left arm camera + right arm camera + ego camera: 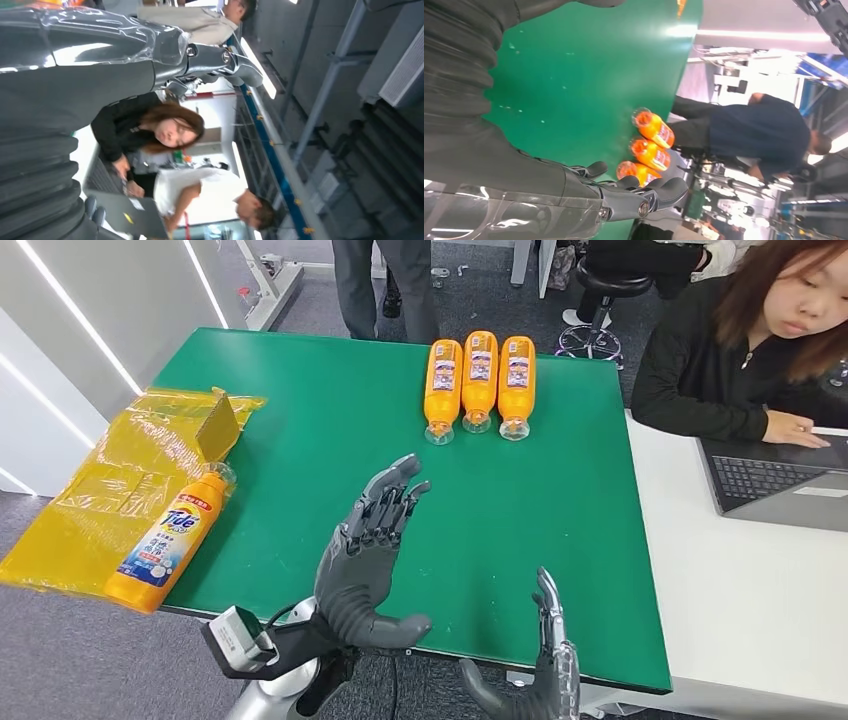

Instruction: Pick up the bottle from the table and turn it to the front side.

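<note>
Three orange bottles (479, 382) lie side by side at the far edge of the green mat (300, 430), caps toward me; the right wrist view shows the three bottles (651, 147) too. A fourth orange bottle (170, 538) with a blue-and-white label lies on a yellow plastic bag (100, 500) at the mat's left edge. My left hand (370, 555) hovers open over the near middle of the mat, fingers spread and pointing away, holding nothing. My right hand (545, 665) stands open at the near edge, fingers up, empty.
A person in black sits at the white table (740, 580) on the right beside a laptop (780, 480). Another person stands beyond the far edge. A yellow box flap (217, 425) stands on the bag.
</note>
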You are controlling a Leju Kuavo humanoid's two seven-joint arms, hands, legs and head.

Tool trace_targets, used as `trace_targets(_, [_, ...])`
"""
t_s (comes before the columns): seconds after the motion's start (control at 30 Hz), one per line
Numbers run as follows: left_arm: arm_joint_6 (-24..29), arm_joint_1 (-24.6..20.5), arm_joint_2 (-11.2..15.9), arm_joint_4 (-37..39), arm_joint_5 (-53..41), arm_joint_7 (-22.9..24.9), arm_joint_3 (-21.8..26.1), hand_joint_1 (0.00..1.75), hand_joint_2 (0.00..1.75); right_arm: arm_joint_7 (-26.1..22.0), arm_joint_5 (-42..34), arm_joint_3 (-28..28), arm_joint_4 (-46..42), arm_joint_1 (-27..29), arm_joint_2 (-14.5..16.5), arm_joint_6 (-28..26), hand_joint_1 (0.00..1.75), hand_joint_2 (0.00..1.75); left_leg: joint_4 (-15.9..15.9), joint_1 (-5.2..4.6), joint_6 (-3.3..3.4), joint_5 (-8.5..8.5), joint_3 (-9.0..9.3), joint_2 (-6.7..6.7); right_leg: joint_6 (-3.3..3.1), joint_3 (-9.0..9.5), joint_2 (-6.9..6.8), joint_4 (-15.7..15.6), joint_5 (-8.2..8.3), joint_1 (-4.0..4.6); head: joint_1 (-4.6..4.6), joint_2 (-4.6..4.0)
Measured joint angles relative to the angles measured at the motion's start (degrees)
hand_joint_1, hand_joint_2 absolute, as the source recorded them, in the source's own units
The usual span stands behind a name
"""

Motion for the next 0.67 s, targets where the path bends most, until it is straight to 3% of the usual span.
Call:
trace_targets(0.23, [-0.98,2.23,-1.50,-3.37,-1.04,0.00,0.75,0.00,1.75,0.08,0.42,0.10,-2.54,0.05,0.10,0.00,0.00,1.75,0.00,0.00,0.00,0.01,0.02,-0.01,0.00,0.04,-0.01,0.02,0.00,0.01,0.00,0.00])
trace_targets(0.67, [1.23,3.80,-1.64,-4.32,-2.69,0.00,1.07,0.00,1.75,3.64,5.98,-0.59,-5.22,-0.98,2.56,2.16,0.00,1.75,-0.01,0.00,0.00,0.01,0.01,-0.02,0.00,0.05,-0.02,0.02,0.00,0.01,0.00,0.00])
